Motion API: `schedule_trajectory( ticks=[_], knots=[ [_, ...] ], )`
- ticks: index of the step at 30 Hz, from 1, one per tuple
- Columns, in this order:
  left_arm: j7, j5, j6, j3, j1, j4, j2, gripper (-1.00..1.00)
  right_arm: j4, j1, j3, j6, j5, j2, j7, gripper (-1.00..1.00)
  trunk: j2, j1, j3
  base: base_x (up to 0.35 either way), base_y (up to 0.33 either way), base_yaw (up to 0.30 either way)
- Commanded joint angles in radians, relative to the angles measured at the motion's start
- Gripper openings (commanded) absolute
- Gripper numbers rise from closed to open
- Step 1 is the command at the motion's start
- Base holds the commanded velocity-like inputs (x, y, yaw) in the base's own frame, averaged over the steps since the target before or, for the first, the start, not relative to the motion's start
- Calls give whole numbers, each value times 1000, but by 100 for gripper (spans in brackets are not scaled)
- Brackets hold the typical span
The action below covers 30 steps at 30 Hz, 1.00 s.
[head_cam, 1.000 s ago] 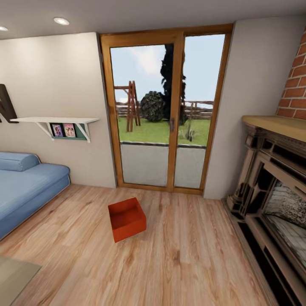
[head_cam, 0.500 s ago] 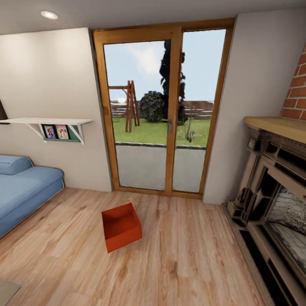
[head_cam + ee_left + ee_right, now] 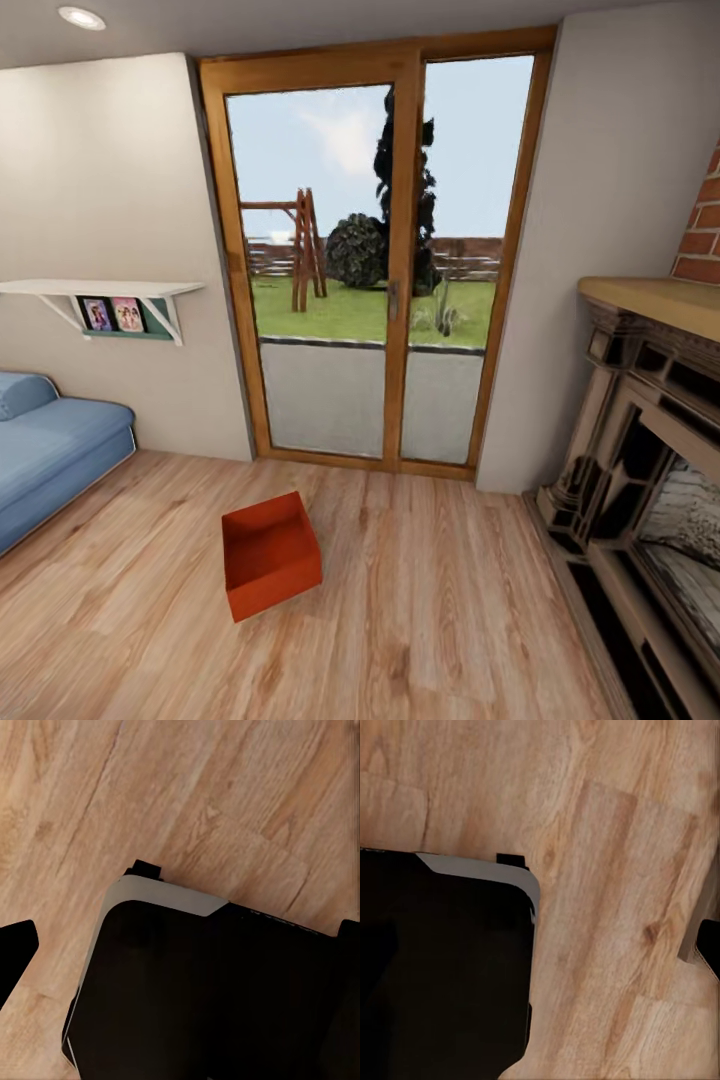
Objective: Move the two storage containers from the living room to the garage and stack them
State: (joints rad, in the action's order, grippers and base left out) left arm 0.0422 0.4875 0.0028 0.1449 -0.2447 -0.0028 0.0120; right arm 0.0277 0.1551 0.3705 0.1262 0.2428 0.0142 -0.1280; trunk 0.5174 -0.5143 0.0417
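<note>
One storage container [image 3: 270,553] rests ahead on the wood plank floor [image 3: 430,620], left of centre, nearer the left arm; finger state cannot be told.

One storage container [image 3: 270,553] — one sofa [image 3: 50,455], one shelf [image 3: 100,289].

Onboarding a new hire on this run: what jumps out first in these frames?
The red-orange storage container sits open-topped on the light wood plank floor, alone in front of the wood-framed glass doors. Those doors fill the far wall and show a lawn with a swing frame. A blue sofa lies at the left and a dark ornate fireplace at the right.
</note>
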Motion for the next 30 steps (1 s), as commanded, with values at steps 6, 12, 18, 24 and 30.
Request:
schedule_trajectory(
  ticks=[6, 12, 18, 24, 30],
  knots=[
    [4, 8, 0, 8, -1, 0, 0, 100, 3, 2, 8, 4, 10, 0, -1, 100, 2, -1, 2, 304, -131, 0],
    [4, 8, 0, 8, -1, 0, 0, 100, 3, 1, 8, 4, 9, 0, -1, 100, 2, -1, 2, 304, -131, 0],
    [4, 8, 0, 8, -1, 0, 0, 100, 3, 2, 6, 7, 10, -1, -1, 100, 2, -1, 2, 304, -131, 0],
    [4, 8, 0, 8, -1, 0, 0, 100, 3, 1, 5, 10, 10, -2, -1, 100, 2, -1, 2, 304, -131, 167],
    [4, 8, 0, 8, -1, 0, 0, 100, 3, 1, 5, 10, 9, -2, -1, 100, 2, -1, 2, 304, -131, 264]
  ],
)
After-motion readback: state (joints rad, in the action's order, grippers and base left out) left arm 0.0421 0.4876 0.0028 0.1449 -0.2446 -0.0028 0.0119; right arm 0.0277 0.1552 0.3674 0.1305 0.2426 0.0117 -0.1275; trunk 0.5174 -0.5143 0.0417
